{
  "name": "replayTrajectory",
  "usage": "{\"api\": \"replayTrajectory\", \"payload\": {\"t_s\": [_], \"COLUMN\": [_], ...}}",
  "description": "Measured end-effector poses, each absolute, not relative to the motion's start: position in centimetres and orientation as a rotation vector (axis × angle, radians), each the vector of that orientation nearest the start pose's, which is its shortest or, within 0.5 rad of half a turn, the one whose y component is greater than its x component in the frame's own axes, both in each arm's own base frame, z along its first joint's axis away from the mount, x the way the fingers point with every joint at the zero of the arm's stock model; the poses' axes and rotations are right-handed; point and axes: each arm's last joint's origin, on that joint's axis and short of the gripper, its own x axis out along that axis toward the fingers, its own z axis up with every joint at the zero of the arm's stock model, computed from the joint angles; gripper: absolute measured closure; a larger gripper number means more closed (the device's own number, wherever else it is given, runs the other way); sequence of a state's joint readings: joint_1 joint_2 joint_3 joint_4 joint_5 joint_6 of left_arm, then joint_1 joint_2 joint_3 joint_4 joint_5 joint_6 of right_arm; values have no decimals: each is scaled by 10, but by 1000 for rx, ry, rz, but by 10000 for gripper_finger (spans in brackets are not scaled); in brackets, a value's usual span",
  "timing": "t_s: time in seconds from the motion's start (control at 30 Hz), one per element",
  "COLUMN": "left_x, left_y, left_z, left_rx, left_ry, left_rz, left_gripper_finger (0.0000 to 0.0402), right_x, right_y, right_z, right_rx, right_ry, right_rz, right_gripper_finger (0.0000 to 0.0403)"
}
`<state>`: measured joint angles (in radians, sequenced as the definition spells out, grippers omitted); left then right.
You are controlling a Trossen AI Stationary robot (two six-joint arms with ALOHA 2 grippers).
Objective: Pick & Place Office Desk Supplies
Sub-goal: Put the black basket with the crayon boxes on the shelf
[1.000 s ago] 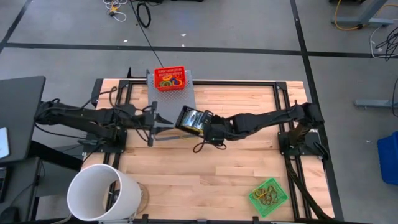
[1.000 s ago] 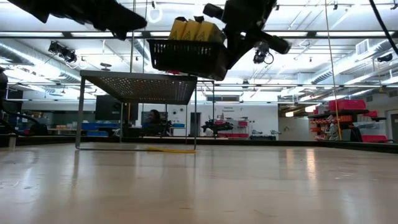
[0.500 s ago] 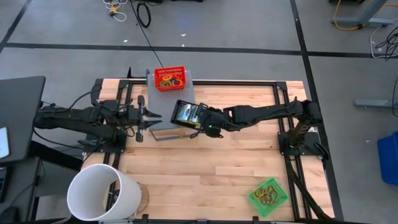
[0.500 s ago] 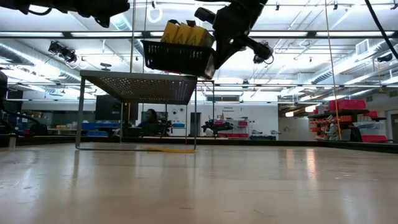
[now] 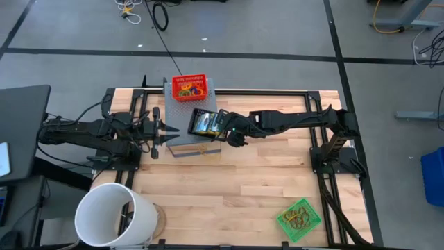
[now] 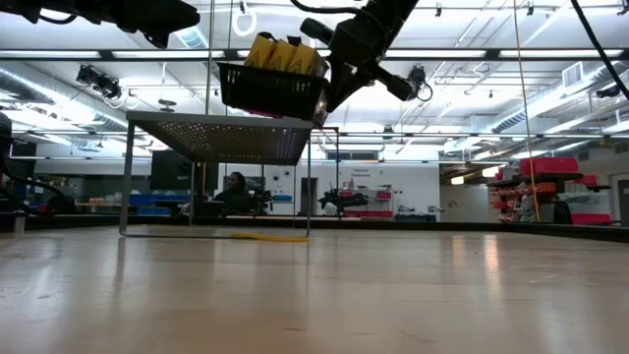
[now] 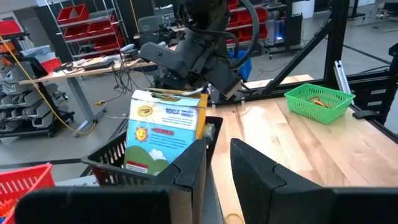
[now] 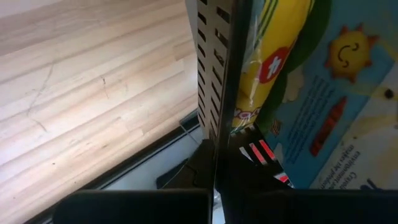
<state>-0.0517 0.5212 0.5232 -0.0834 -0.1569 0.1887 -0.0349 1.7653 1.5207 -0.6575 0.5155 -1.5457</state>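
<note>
Clamping the rim of a black basket (image 5: 206,124), my right jaws (image 5: 223,127) are fully closed on its wall; in the right wrist view I see the slotted wall edge-on between the dark fingers, with the crayon boxes (image 8: 311,93) pressed against it from inside. In the high view the basket sits just left of centre in the upper half of the frame, above the grey perforated shelf (image 5: 182,113). From the low camera it hangs at the top centre, slightly tilted, its underside close over the shelf top, yellow box tops (image 6: 285,51) poking above the rim.

My left jaws (image 5: 169,130) sit just left of the basket, nearly closed with a narrow gap, and I see nothing between them. Through the left wrist camera the fingers (image 7: 261,177) point at the basket's near corner, and one box (image 7: 163,134) with a sun printed on it stands upright inside.

Behind the black basket, at the top centre of the high view, a red basket (image 5: 189,87) of coloured rubber bands rests on the same shelf. At the lower right of the wooden counter (image 5: 229,194), a green basket (image 5: 299,219) holds more bands. A white bucket (image 5: 114,216) stands at the lower left.
</note>
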Motion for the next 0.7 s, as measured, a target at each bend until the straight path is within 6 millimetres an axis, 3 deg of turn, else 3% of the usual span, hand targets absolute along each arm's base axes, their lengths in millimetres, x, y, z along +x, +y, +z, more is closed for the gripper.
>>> {"api": "replayTrajectory", "payload": {"t_s": [0.27, 0.7], "left_x": [132, 132], "left_y": [-2, -2], "left_z": [287, 287], "left_rx": [187, 187], "left_ry": [94, 94], "left_rz": [97, 97], "left_gripper_finger": [318, 318], "right_x": [380, 384], "right_y": [-33, -34], "right_z": [288, 292], "right_rx": [-1599, -1572], "right_ry": [1117, 1106], "right_rz": [290, 177], "right_gripper_finger": [394, 342]}}
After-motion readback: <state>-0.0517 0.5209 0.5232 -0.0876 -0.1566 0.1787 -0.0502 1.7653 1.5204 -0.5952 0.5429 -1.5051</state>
